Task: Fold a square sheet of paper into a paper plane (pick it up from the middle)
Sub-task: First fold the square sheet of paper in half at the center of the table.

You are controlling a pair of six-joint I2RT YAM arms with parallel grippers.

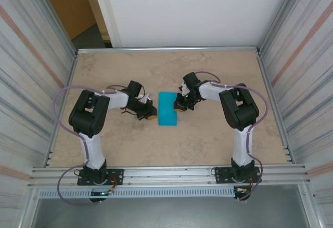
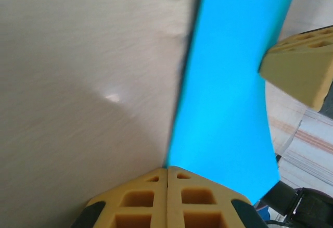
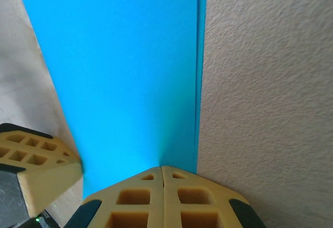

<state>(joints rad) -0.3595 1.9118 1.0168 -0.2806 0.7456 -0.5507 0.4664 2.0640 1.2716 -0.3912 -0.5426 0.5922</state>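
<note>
Jaws closed, two pairs flanking one sheet.

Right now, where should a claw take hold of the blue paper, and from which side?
Probably the long edge of the blue paper beside the right claw, coming in low from the table side: it lies flat, and there two layers show, slightly offset.

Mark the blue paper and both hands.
blue paper (image 1: 167,109): top view, middle of its surface.
left hand (image 2: 167,169): left wrist view, seam between its closed fingertips.
right hand (image 3: 162,168): right wrist view, seam between its closed fingertips.
</note>
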